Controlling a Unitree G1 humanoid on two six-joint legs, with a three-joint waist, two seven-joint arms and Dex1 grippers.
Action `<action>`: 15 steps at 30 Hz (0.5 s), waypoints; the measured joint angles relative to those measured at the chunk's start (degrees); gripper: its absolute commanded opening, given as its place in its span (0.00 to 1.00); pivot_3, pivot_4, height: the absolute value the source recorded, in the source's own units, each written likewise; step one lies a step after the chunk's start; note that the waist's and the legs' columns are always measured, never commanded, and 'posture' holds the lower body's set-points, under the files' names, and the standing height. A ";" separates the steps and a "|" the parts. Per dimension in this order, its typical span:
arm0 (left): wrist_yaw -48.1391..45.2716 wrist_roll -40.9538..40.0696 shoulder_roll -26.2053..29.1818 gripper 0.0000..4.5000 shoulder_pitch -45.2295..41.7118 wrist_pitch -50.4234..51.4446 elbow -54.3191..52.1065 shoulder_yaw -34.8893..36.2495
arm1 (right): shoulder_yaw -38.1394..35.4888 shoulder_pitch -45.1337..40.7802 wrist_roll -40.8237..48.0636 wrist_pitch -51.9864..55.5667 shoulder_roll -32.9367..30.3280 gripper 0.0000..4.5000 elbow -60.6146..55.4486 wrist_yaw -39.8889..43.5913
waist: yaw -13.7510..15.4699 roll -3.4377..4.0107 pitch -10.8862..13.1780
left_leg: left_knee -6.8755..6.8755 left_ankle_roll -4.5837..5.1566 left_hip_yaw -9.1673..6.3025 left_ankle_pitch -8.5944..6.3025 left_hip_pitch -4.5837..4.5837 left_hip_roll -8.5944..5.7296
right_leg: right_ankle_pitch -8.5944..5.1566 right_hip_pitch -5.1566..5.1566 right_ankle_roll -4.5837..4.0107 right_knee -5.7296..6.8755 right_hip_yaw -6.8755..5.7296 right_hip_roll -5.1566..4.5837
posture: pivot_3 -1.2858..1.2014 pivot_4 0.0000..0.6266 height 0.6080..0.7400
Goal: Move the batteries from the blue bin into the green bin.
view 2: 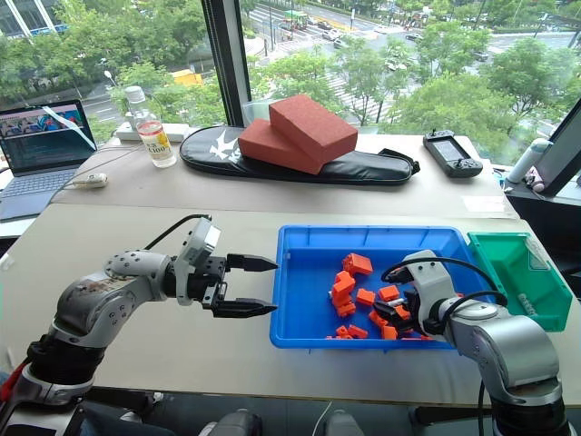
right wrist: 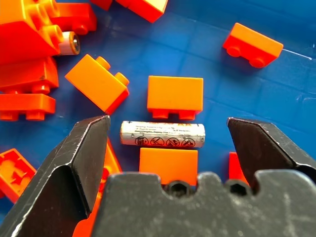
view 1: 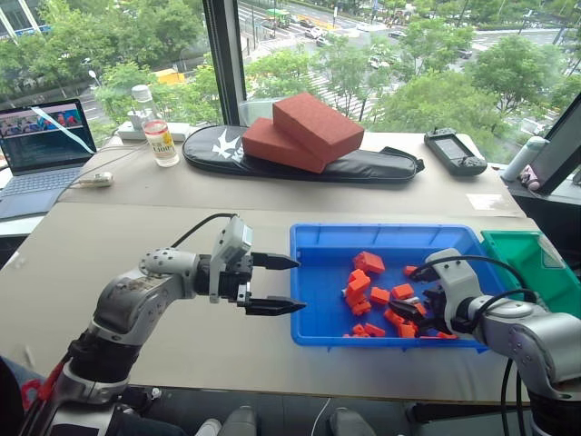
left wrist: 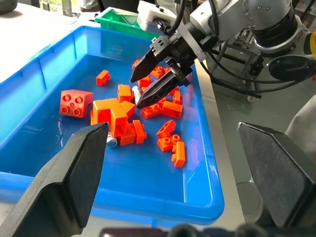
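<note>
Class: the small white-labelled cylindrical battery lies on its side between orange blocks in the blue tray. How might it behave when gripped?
The small white-labelled cylindrical battery, being round and lying flat, would probably roll if nudged. Its smooth wrapper looks slippery. It appears rigid, unlikely to bend.

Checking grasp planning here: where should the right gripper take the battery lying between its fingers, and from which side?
Probably mid-body, from above. The battery lies flat in the blue bin, ends toward the open right gripper's fingers, orange blocks along both long sides; turning the wrist would help.

an upper-floor office or robot lab: a desk (view 1: 136,245) by big windows (view 1: 363,54) over treetops and streets, with an open laptop (view 1: 41,145) and a handheld controller (view 1: 454,152) on it
</note>
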 measured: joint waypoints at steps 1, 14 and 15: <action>0.08 -0.03 0.00 1.00 -0.36 0.28 0.00 0.00 | 0.08 0.00 -0.14 -0.21 0.10 0.98 0.17 -0.14 | -0.02 0.00 0.00 | 0.00 0.00 0.00 0.00 0.00 0.00 | 0.00 0.00 0.00 0.00 0.00 0.00 | 0.52 0.24 1.00; -0.43 -0.12 0.06 1.00 0.26 0.24 0.00 0.00 | 0.55 0.64 -0.63 -0.92 0.97 0.83 0.55 -0.13 | -0.03 0.00 0.00 | -0.01 0.00 -0.02 0.00 0.02 0.02 | 0.00 0.00 0.00 0.01 -0.01 0.02 | 0.52 0.24 1.00; -0.49 -0.12 0.06 1.00 0.26 0.24 0.00 0.00 | 0.55 0.65 -0.63 -0.92 0.97 0.74 0.55 -0.11 | -0.03 0.00 0.00 | -0.01 0.00 -0.01 0.00 0.02 0.02 | 0.00 0.00 0.00 0.01 -0.01 0.02 | 0.52 0.24 1.00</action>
